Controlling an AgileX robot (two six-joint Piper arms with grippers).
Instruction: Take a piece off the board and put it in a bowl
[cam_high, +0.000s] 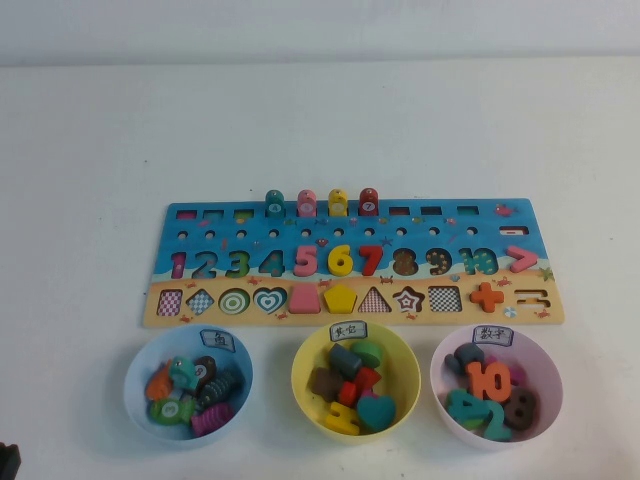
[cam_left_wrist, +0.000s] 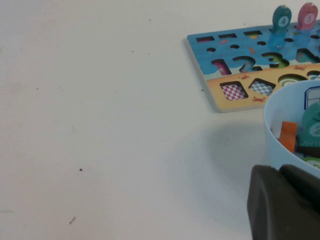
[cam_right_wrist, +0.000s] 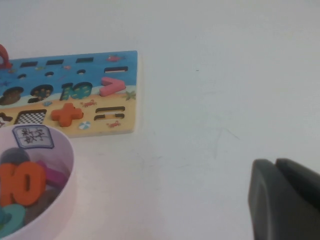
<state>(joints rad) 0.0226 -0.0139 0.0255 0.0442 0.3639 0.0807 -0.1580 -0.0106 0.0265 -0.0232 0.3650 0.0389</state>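
Three bowls sit closest to you along the near edge: a light blue bowl (cam_high: 139, 385) on the left, the yellow bowl (cam_high: 303, 379) in the middle, and a pale pink bowl (cam_high: 547, 385) on the right. Just behind them lies the board (cam_high: 350, 225), and the orange plus piece (cam_high: 487, 296) is seated in its slot on the tan strip, toward the right end, between a checkered square and the equals slot.

Both arms look parked to me. The left gripper (cam_left_wrist: 282, 205) hangs low at the near left, just beside the blue bowl, and the right gripper (cam_right_wrist: 285, 197) sits over bare table (cam_high: 320, 130), well off to the right of the board. Both are closed, though only a dark edge of each shows.

My take: use the right arm, since the plus is on its side. Come straight down, pinch across one bar of the cross, and lift cleanly so you don't drag the pink ">" (cam_high: 520, 259) above it. Then carry it left over the pink bowl's rim and drop it in yellow, not pink.
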